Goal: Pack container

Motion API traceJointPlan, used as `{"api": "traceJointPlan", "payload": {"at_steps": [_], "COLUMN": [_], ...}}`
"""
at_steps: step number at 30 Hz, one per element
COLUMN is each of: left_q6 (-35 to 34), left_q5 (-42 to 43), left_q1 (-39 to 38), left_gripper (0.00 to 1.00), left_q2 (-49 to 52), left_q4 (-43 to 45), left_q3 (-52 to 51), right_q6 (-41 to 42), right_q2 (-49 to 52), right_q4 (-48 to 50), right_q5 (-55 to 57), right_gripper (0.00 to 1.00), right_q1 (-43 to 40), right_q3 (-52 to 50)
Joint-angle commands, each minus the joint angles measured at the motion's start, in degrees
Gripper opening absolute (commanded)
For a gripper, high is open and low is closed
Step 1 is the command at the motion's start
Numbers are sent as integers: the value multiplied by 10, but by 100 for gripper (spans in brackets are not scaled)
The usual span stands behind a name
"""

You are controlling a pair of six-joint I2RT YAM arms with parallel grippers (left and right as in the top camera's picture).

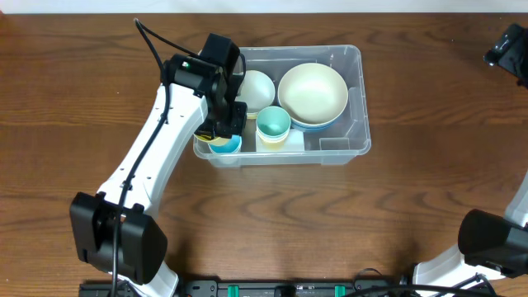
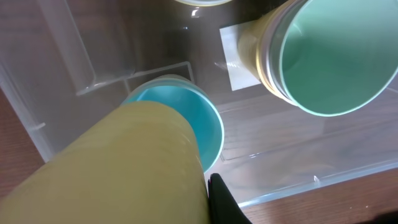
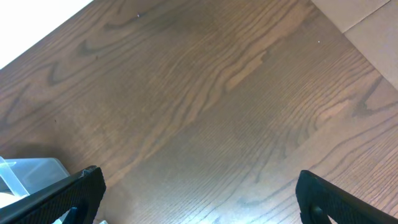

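Overhead, the container [image 1: 355, 99] sits on the counter [image 1: 82, 66] just toward twelve o'clock of its middle. My left pincer [image 1: 224, 125] hangs over the container's seven-o'clock corner, clamped tight on the wall of a yellow cup [image 2: 124, 168]. In the left wrist view that cup runs at a slant across the near frame. Its far end covers part of the mouth of a blue cup [image 2: 208, 127] standing in that corner; I cannot tell whether the two touch. I judge the step to be nesting the yellow cup into the blue one. To do it well I should square the yellow cup over the blue rim before lowering, since a slanted entry could catch the rim and tip the blue cup or shove it against the container wall. Room is tight: the teal cup [image 1: 273, 122] stands near at three o'clock and the small cream bowl [image 1: 257, 89] near at one o'clock. So I should go straight down and let go only once the cup seats. My right pincer [image 3: 199, 186] gapes wide over bare counter, well apart toward two o'clock, holding nothing.
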Motion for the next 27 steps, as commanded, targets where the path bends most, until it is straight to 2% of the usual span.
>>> {"api": "traceJointPlan", "payload": {"at_steps": [1,6,10,12,21,27], "left_q6": [-2,-2,-2,-2,-2,-12], "left_q5": [6,13,19,19,19,18], "left_q1": [1,-1,-7,-10,-10,-10], "left_gripper": [6,8,49,57,61,63], "left_q2": [3,3,3,3,-21,-125], "left_q4": [0,-1,1,2,-9,-21], "left_q3": [-2,-2,-2,-2,3,8], "right_q6": [7,7,7,7,7,7], "right_q2": [-11,-11,-11,-11,-11,-11], "right_q4": [-1,-1,-1,-1,-1,-1], "right_q5": [4,4,4,4,4,4], "right_gripper": [99,99,99,99,99,99], "right_q1": [-3,-3,-3,-3,-3,-3], "right_q3": [7,7,7,7,7,7]}}
